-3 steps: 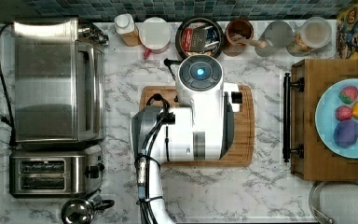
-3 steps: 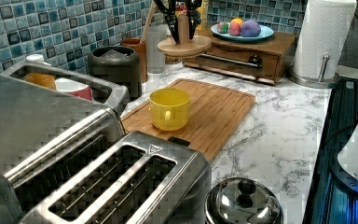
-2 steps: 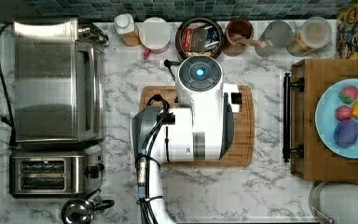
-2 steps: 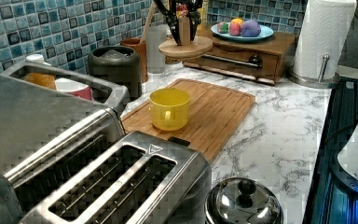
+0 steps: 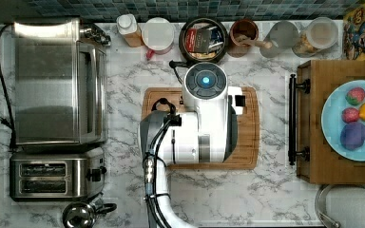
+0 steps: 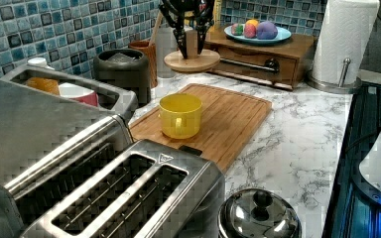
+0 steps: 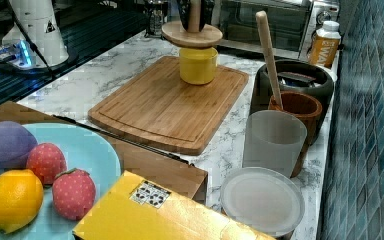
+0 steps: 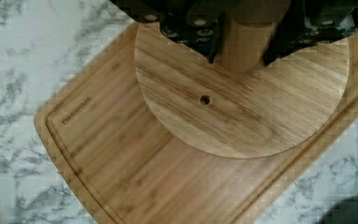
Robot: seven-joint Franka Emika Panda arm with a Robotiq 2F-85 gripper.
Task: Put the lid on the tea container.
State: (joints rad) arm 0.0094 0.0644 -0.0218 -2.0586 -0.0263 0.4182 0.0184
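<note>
My gripper [image 6: 191, 47] is shut on the knob of the round wooden lid [image 6: 191, 60], which hangs level above the wooden cutting board [image 6: 228, 116]. From the wrist, the lid [image 8: 242, 107] covers much of the board [image 8: 121, 177] below the gripper [image 8: 242, 46]. The right view has the lid [image 7: 192, 34] just over a yellow mug [image 7: 198, 65]. The tea container [image 5: 203, 40], a black tin with packets inside, stands open behind the board by the tiled wall [image 6: 121, 69], apart from the lid.
A brown wooden cup with a spoon [image 5: 244, 31] and a white-topped jar with a red handle [image 5: 158, 34] flank the tin. A toaster oven [image 5: 57, 80] and toaster [image 5: 52, 173] stand on the top view's left, a wooden stand with a fruit plate [image 5: 356, 118] on its right.
In the left view the held lid has come down a little and shifted slightly toward the left view's left. The mug and tin have not moved.
</note>
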